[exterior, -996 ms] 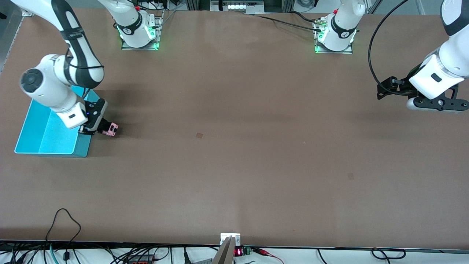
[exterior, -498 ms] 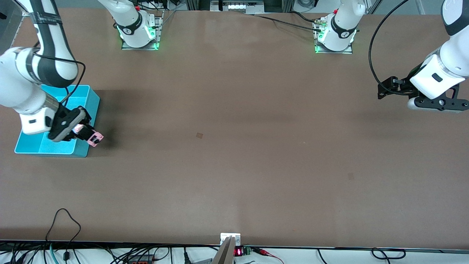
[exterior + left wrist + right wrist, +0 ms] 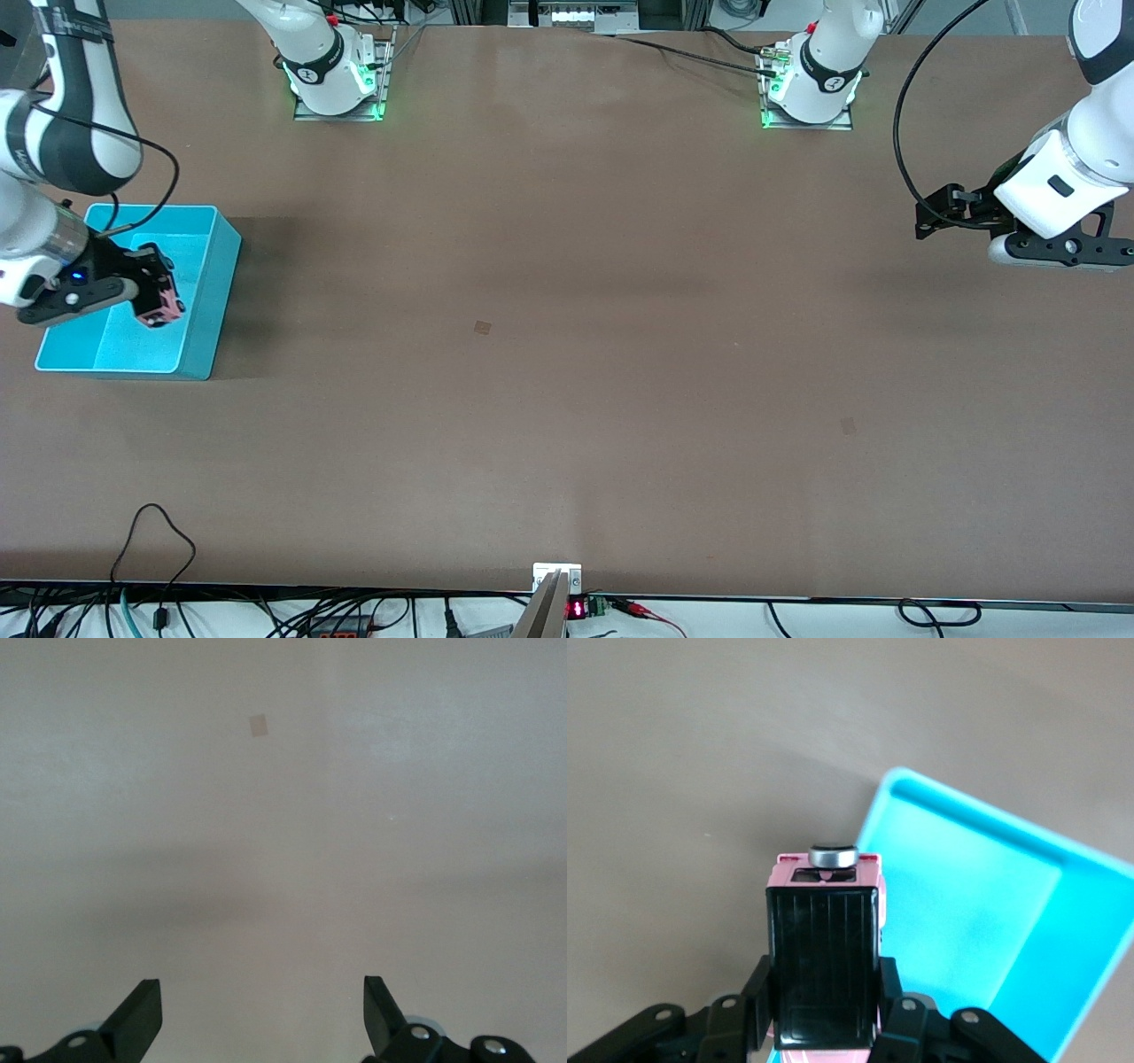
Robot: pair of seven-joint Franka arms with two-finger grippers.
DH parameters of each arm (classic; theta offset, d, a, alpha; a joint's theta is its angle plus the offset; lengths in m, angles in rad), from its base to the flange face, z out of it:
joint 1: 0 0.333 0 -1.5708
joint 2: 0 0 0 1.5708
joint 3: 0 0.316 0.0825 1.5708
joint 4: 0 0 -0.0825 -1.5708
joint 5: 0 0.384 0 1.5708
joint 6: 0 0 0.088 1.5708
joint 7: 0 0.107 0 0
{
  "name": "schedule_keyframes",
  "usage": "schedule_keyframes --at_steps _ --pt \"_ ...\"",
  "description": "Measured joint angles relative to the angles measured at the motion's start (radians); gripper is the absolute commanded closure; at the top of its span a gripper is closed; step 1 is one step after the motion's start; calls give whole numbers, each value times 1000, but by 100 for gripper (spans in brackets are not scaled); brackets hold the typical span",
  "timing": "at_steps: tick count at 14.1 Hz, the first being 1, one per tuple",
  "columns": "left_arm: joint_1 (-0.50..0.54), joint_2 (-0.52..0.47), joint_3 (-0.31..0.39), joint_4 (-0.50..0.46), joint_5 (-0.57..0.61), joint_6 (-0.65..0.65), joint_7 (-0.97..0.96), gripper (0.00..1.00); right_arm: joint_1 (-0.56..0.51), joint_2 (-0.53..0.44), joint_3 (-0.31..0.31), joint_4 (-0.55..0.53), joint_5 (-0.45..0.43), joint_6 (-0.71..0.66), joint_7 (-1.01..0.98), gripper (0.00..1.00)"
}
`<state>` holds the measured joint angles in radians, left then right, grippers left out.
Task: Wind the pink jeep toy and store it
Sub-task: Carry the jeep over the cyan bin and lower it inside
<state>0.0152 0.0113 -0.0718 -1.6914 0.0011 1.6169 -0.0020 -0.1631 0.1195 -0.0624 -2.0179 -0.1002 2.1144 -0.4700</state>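
Gripping the small light-pink toy jeep with a black rectangular roof panel [image 3: 160,309], the right gripper [image 3: 151,297] hangs over the open turquoise plastic bin [image 3: 205,292], which serves as landmark at the right arm's end of the brown bench [image 3: 567,372]; its fingers [image 3: 757,992] are clamped on the jeep's two sides, and the toy is up in the air above the bin's interior, not resting on its floor; in the right wrist view the jeep [image 3: 825,948] shows its black roof between the fingers, with a silver round wheel-like part at its free end, and the bin [image 3: 1028,921] lies below it; the left gripper [image 3: 930,217] waits well apart from the bin, over bare bench at the left arm's end; its fingers [image 3: 137,1014] stand wide apart with nothing between them; a small darker square patch [image 3: 482,327] marks the bench surface between the bin and the left gripper, nearer to the bin.
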Motion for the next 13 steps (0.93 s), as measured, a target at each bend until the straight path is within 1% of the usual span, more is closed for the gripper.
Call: schedule_keyframes --at_steps 2,4,6,9,12,13 --pt "0 0 0 0 0 0 0 0 -58 13 -4 -4 -16 -3 67 100" --pt "0 0 0 0 0 -1 0 0 -114 42 -5 -12 -24 15 83 100" --pt "0 0 0 0 0 -3 0 0 -153 73 -6 -48 -24 100 84 100" --pt "0 0 0 0 0 -5 0 0 -181 111 -6 -137 -24 248 97 100" --pt "-2 -1 -6 13 0 -5 0 0 -205 152 -6 -171 -24 307 103 100" --pt "-2 -1 -20 17 0 -5 0 0 -214 168 -6 -182 -24 340 103 100"
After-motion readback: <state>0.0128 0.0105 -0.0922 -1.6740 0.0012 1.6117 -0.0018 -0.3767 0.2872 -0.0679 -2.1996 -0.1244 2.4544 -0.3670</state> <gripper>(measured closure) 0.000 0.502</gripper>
